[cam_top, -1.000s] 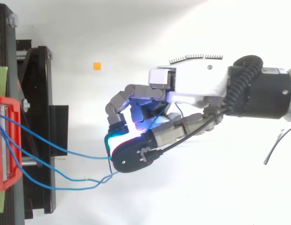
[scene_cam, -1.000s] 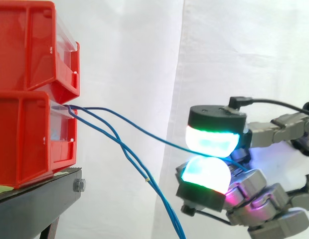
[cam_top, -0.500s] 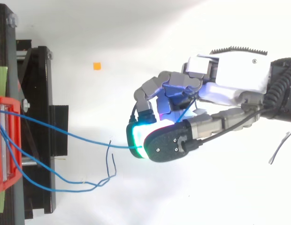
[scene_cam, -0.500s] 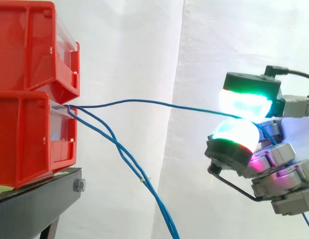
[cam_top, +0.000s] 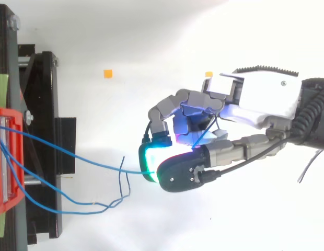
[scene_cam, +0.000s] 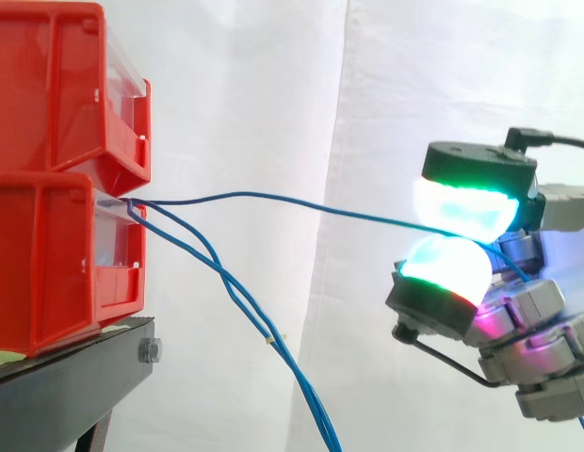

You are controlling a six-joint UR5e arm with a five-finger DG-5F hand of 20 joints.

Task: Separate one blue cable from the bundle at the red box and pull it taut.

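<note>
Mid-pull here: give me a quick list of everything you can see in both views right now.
red bins: two, red, stacked on the stand at the left.
black stand: one, black, under the bins.
pinched blue cable: one, blue, runs from the lower bin's front to the hand, slightly bowed.
loose blue cables: two, blue, droop from the same bin, twisted together.
orange marks: two, orange, on the white floor in the top view.
white curtain: one, white, behind everything.
hand: one, grey and white, at the right, its glowing green-white pads pinching the cable.
</note>
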